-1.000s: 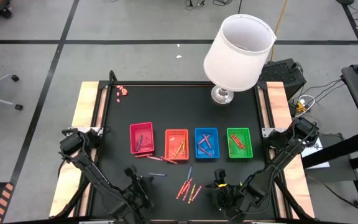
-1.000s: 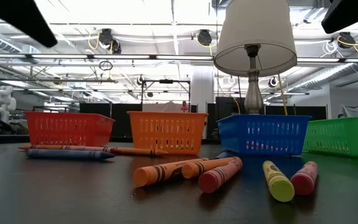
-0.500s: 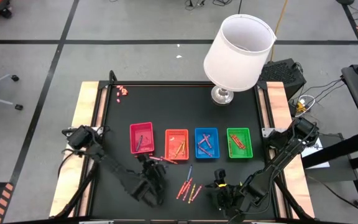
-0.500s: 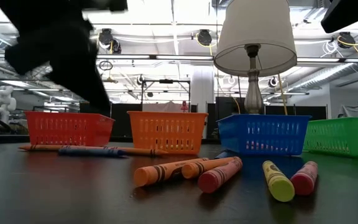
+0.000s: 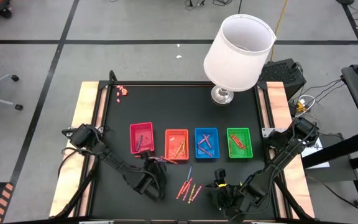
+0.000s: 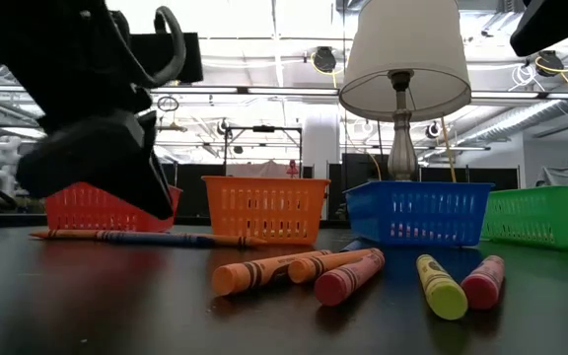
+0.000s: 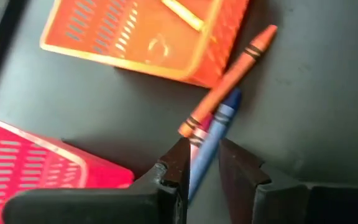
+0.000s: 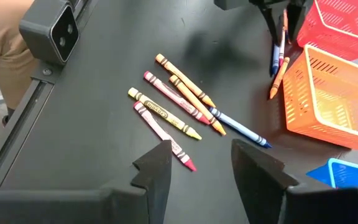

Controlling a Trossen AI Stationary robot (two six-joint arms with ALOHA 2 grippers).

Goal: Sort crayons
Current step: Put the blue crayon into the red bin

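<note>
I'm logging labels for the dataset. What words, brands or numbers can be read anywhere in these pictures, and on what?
None can be read.
Crayons: the wrappers carry dark bands and ovals, but any print is too small to read.
Blue crayon between the left gripper's fingers: wrapper markings blurred.
Baskets, such as the orange basket: no lettering visible.
Lamp: plain shade, no text.
</note>
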